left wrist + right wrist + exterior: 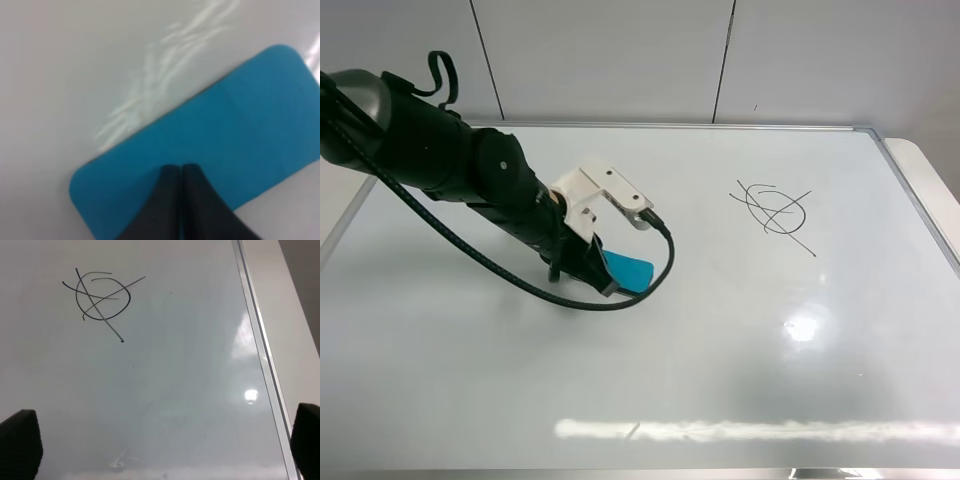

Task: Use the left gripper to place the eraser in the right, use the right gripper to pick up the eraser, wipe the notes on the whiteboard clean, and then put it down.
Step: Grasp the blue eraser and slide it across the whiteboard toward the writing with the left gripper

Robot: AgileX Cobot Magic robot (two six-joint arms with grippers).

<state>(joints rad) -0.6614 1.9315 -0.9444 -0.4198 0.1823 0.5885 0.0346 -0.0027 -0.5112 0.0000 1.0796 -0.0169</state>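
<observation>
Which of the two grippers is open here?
The right gripper: its fingers stand wide apart over the whiteboard. The left gripper has its fingers pressed together at the blue eraser.

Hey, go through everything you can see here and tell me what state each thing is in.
whiteboard: lying flat, glossy, not wiped.
notes: whole, unwiped.
eraser: blue face showing, apart from the notes.
left gripper: shut, fingers together, tips over the eraser.
right gripper: open wide, empty, over the whiteboard.
</observation>
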